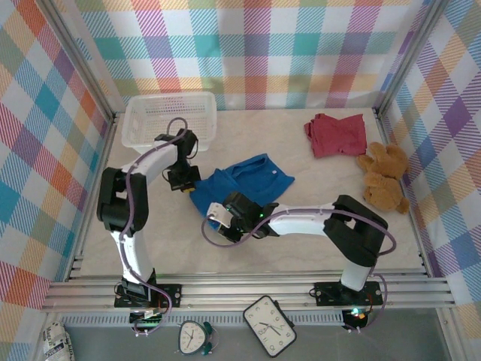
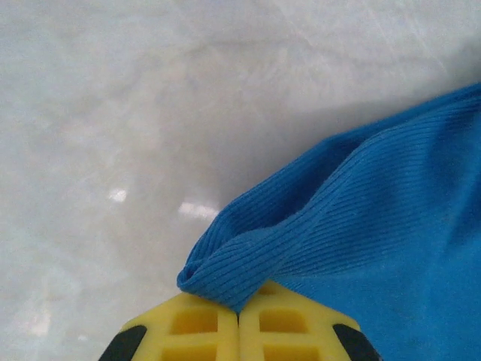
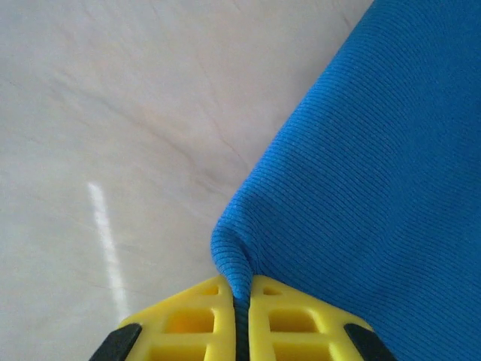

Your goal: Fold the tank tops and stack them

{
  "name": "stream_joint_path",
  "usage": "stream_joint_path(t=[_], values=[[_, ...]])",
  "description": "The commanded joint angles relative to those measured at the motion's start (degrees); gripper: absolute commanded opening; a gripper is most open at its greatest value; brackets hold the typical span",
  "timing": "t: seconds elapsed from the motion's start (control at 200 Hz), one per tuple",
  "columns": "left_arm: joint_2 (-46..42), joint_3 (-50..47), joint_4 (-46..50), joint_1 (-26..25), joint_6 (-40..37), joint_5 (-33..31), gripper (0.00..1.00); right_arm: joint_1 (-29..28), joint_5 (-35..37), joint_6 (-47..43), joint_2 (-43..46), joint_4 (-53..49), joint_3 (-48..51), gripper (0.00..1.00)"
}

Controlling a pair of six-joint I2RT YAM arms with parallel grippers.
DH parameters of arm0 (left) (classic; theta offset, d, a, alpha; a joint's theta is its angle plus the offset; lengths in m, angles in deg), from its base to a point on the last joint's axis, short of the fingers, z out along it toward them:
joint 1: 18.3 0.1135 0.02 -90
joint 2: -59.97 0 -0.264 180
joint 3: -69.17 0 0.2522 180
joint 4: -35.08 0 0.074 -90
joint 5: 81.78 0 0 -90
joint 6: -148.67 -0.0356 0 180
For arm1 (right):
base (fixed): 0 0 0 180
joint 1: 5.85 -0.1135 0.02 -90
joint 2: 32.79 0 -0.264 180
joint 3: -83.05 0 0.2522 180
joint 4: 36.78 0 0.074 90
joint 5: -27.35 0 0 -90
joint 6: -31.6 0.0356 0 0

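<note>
Your left arm (image 1: 128, 226), white and black with a purple cable looped along it, rises from its base, bends at the shoulder and reaches forward and to the right. Its wrist is turned down, so your left gripper (image 1: 183, 179) points at the table. In the left wrist view its yellow plastic fingers (image 2: 195, 323) are pressed together, pinching a corner fold of the bright blue ribbed tank top (image 2: 376, 241).

Your right arm (image 1: 301, 222), of the same build, stands up from its base to a black elbow, then lies low and stretches leftward. Your right gripper (image 1: 222, 214) is at the end of it. Its yellow fingers (image 3: 188, 323) are clamped tight on an edge of the same cloth.
</note>
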Motion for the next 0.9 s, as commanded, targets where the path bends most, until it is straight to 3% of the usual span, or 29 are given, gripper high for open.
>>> stream_joint_path(t=[0.0, 0.165, 0.355, 0.67, 0.895], values=[[-6.88, -0.95, 5.87, 0.55, -0.79, -2.47, 0.0, -0.27, -9.81, 9.59, 5.68, 1.81, 1.49, 0.04], [-11.09, 0.06, 7.82, 0.22, 0.17, 0.64, 0.0, 0.88, -16.93, 19.8, 10.54, 7.24, 4.35, 0.05], [-9.1, 6.97, 9.65, -2.27, 0.71, 2.52, 0.0, 6.14, -21.9, 29.56, 16.51, 12.46, 9.44, 0.05], [5.2, 26.49, 13.14, -8.57, -0.06, 4.79, 0.01, 17.36, -23.75, 38.72, 26.02, 15.2, 20.19, 0.07], [14.43, 38.69, 14.79, -10.91, -0.26, 5.93, 0.01, 25.31, -23.55, 36.93, 28.68, 12.43, 22.38, 0.07]])
